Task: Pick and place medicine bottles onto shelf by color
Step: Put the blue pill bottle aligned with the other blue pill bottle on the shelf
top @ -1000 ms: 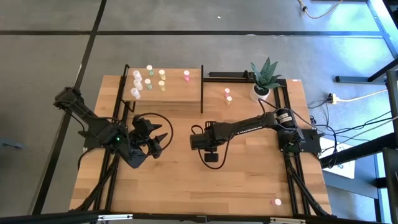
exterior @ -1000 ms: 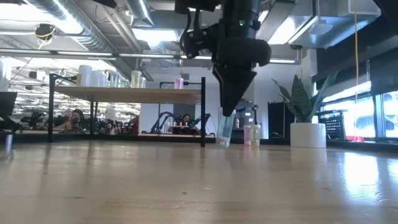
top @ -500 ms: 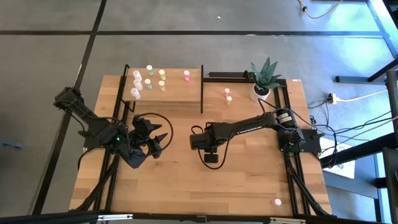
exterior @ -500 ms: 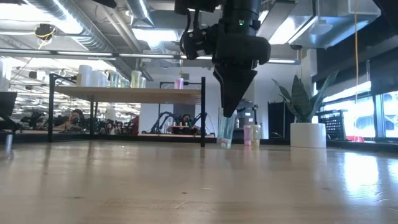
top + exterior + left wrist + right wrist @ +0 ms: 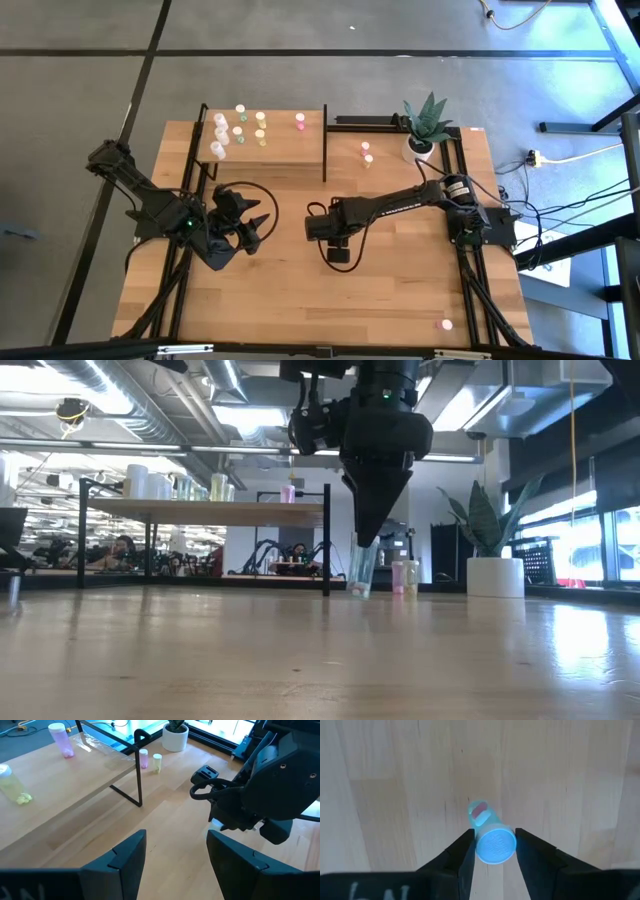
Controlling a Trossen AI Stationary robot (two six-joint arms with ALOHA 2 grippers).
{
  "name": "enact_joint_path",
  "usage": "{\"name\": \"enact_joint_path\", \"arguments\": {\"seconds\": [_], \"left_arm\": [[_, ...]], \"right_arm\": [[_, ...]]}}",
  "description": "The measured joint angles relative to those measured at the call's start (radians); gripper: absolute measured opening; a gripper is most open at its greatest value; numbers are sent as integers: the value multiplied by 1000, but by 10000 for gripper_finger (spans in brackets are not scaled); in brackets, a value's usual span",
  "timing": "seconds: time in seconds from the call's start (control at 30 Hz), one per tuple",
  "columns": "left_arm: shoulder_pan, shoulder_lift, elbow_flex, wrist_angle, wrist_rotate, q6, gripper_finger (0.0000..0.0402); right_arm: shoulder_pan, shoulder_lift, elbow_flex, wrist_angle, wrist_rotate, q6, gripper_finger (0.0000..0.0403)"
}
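Standing upright on the shelf [image 5: 270, 150]: a cluster of small medicine bottles [image 5: 240, 129], whitish, green and yellow, plus a pink one [image 5: 299, 121] apart near one edge. Off the shelf, two more [image 5: 366, 154] side by side on the tabletop [image 5: 400, 290]. One blue-capped bottle [image 5: 492, 841] upright between the fingers of the right gripper [image 5: 493, 852].

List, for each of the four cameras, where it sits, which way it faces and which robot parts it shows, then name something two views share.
High view: overhead, straight down; both arms, shelf, plant pot.
Low view: tabletop height, level across the table; right gripper hanging over a blue-capped bottle.
Left wrist view: on the left arm, facing the shelf post; own open fingers, right arm beyond.
Right wrist view: on the right arm, facing down; own fingers flanking that bottle.
Shared: low and right wrist views both show that bottle.
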Motion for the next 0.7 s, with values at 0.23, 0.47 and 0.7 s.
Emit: {"name": "enact_joint_path", "arguments": {"seconds": [0.23,0.47,0.7], "left_arm": [[0,0,0,0,0,22,202],[0,0,0,0,0,22,202],[0,0,0,0,0,22,202]], "right_arm": [[1,0,0,12,51,1,138],[0,0,0,12,53,1,124],[0,0,0,2,53,-3,148]]}}
